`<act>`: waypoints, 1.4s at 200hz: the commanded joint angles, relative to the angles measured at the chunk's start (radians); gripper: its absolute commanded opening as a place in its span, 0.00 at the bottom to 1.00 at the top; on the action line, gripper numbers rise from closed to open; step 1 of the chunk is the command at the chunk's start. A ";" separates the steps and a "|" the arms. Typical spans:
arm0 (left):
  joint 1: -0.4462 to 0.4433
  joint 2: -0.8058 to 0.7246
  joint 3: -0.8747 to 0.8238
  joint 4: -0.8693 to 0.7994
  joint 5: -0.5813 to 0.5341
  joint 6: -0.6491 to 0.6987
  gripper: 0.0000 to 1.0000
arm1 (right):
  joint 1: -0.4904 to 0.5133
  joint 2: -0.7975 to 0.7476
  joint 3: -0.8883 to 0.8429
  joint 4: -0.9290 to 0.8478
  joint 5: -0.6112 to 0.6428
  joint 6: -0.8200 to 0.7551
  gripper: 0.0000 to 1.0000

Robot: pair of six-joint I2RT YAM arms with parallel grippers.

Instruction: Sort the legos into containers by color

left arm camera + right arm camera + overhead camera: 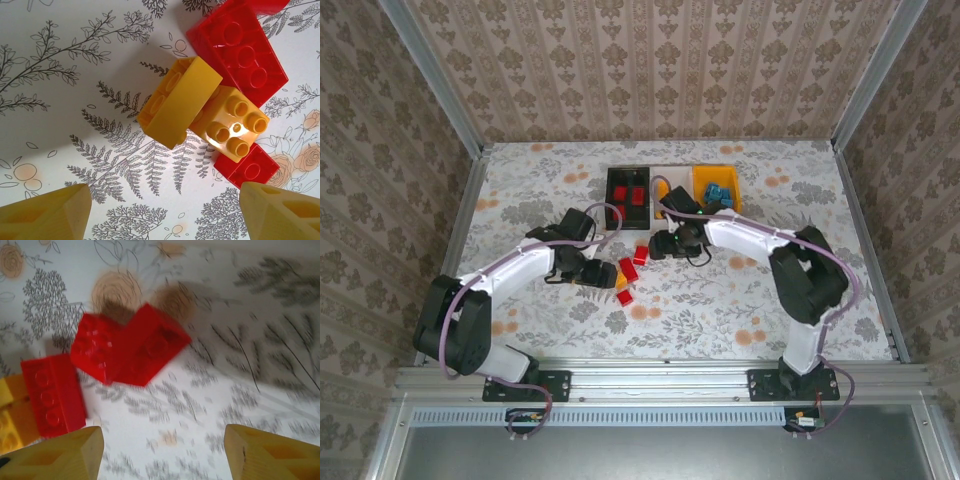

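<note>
Legos [628, 268] not yet sorted sit in a tight cluster at the middle of the table [520, 180] in the top view, below the row of bins: the black bin [610, 200] with red bricks in it, the white bin [675, 180] partly hidden by the right arm, and the orange-yellow bin [715, 170] with blue ones. The left gripper [166, 192] hangs over the cluster with its fingers wide apart and nothing between them. Above it in the frame, a tilted yellow brick [179, 101] leans on a square yellow brick [230, 122], which touches a large red brick [240, 50] and a small red brick [247, 167]. The right gripper [164, 432], also spread and empty, faces three red bricks [125, 347] in a blurred view. The step in hand looks like the right gripper lifting a red brick. The tilted one is the freer target: the fingers should come down either side of its flat faces and close squarely, so that it neither rolls nor drags its neighbours along. Both arms crowd the same pile, so one should probably yield while the other lifts.
</note>
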 commanded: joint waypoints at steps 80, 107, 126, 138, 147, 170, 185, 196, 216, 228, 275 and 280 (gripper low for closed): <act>0.003 -0.050 -0.004 -0.016 -0.002 0.027 0.81 | 0.008 0.225 0.231 -0.130 0.035 0.051 0.68; 0.006 -0.050 -0.007 -0.014 0.001 0.028 0.81 | 0.008 0.249 0.245 -0.140 0.042 0.062 0.62; 0.006 -0.052 -0.007 -0.014 0.004 0.028 0.82 | 0.008 0.243 0.239 -0.135 0.065 0.069 0.56; 0.007 -0.051 -0.007 -0.014 0.007 0.028 0.83 | 0.009 0.233 0.236 -0.136 0.077 0.071 0.52; 0.007 -0.053 -0.006 -0.012 0.010 0.030 0.83 | 0.008 0.225 0.232 -0.134 0.085 0.073 0.48; 0.007 -0.056 -0.006 -0.012 0.012 0.030 0.83 | 0.008 0.197 0.216 -0.129 0.101 0.080 0.41; 0.007 -0.059 -0.006 -0.012 0.013 0.030 0.83 | 0.008 0.172 0.202 -0.125 0.108 0.086 0.39; 0.007 -0.062 -0.007 -0.011 0.013 0.030 0.83 | 0.008 0.148 0.187 -0.120 0.109 0.091 0.37; 0.007 -0.069 -0.009 -0.011 0.015 0.028 0.83 | 0.008 0.101 0.154 -0.111 0.113 0.101 0.34; 0.007 -0.073 -0.010 -0.009 0.016 0.028 0.83 | 0.008 0.071 0.133 -0.108 0.115 0.107 0.34; 0.007 -0.079 -0.010 -0.004 0.024 0.025 0.84 | 0.010 -0.049 0.080 -0.078 0.074 0.127 0.32; 0.007 -0.080 -0.010 -0.004 0.024 0.025 0.84 | 0.010 -0.057 0.080 -0.077 0.073 0.126 0.32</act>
